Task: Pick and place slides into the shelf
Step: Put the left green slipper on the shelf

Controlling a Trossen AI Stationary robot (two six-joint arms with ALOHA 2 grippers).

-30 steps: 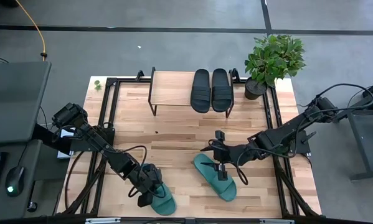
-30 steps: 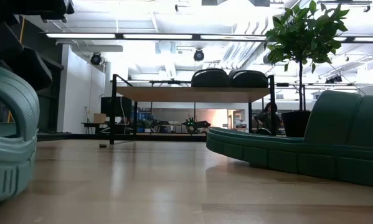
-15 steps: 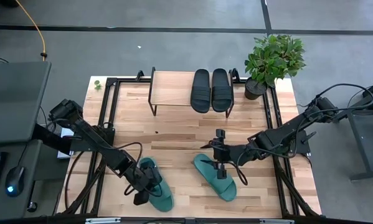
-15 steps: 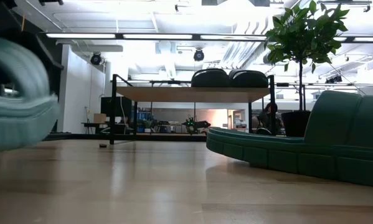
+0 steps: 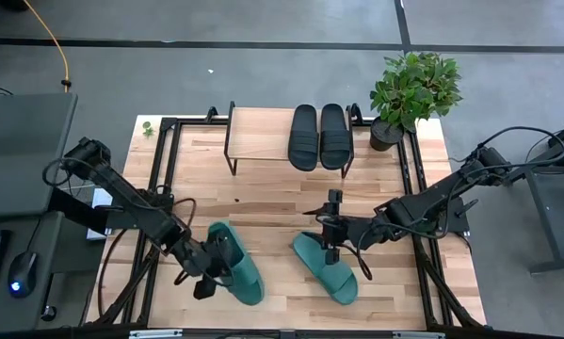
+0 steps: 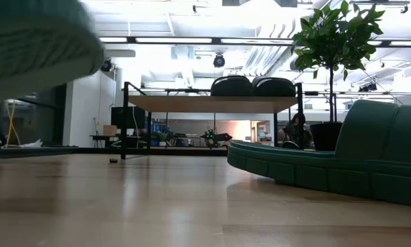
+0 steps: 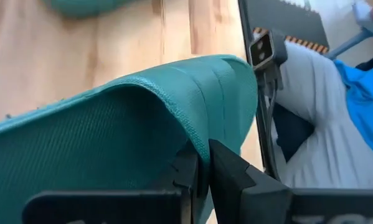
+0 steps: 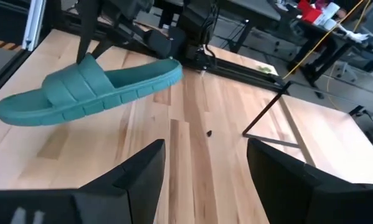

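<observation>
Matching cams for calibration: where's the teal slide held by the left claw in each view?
High: teal slide, low left of centre, at left claw.
Low: blurred mass, top left.
Left wrist: strap fills frame, pinched.
Right wrist: lifted, upper left.
Shared landmark: the shelf.

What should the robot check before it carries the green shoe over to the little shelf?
1. Left tool shut on the lifted teal slide, pinching its strap edge: ok.
2. Slide clear of the table; right wrist view shows it in the air: ok.
3. Free room on the shelf beside the black slides: ok.
4. Right tool open, above the second teal slide, not holding it: ok.
5. Grip firm enough for the trip: cannot tell.
</observation>
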